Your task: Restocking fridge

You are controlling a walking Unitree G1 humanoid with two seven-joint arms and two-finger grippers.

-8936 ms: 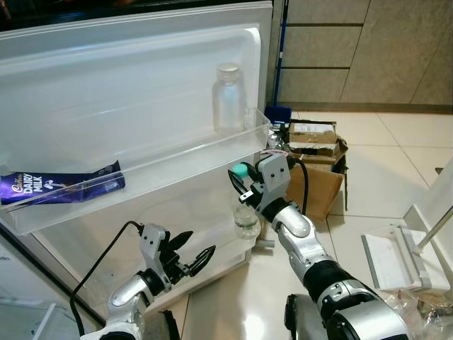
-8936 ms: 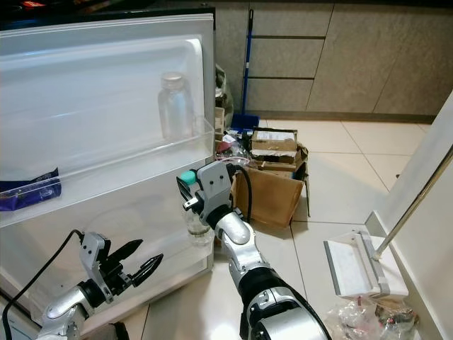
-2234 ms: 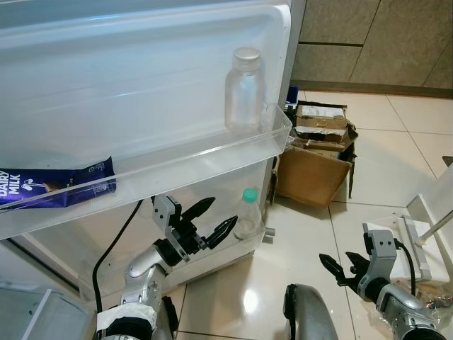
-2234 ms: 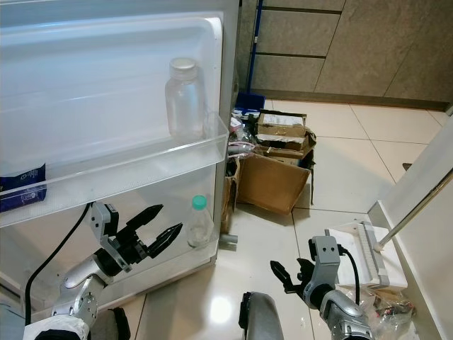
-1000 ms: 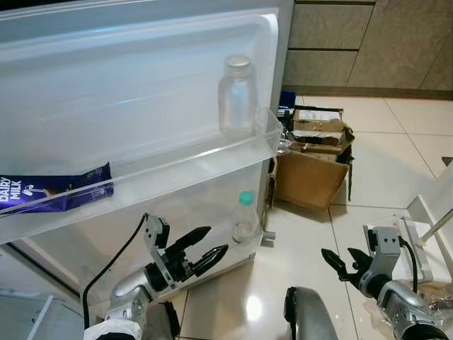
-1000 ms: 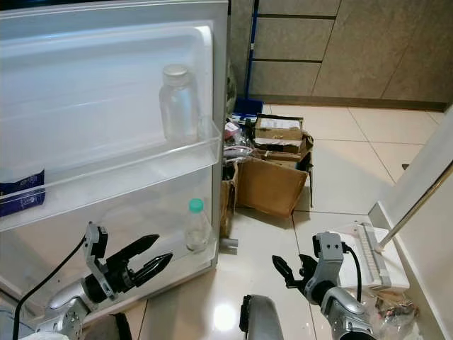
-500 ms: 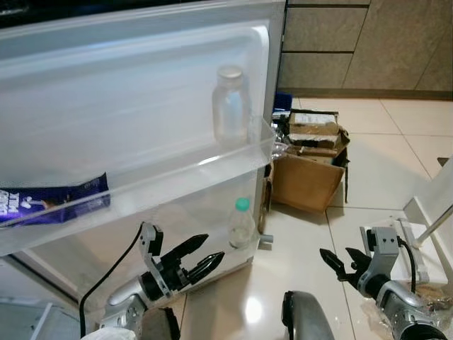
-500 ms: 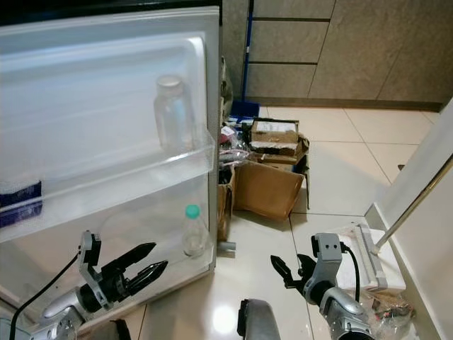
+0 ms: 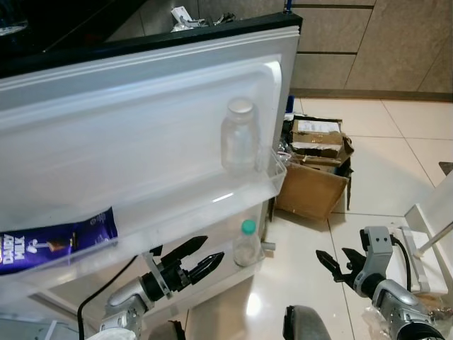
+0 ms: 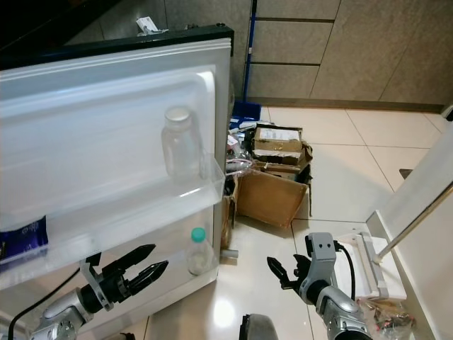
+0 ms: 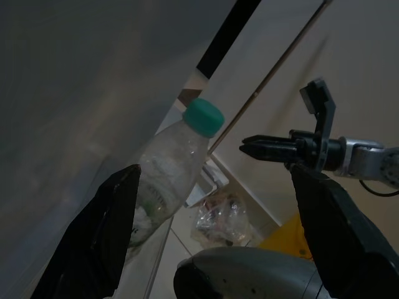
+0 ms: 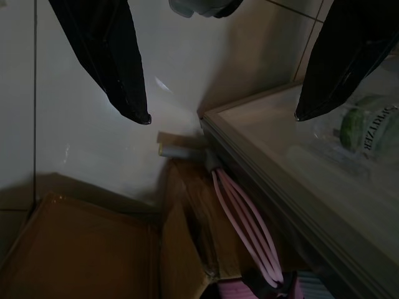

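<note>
Two bottles [image 9: 246, 242] stand in the fridge door [image 9: 141, 134]; both pincers [image 9: 200, 257] spread.

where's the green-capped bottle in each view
Left eye view: green-capped bottle in the lower door shelf, below the clear jar.
Right eye view: same shelf, left of the cardboard box.
Left wrist view: between the left tool's fingers.
Right wrist view: cannot tell.
Shared landmark: its green cap.
</note>
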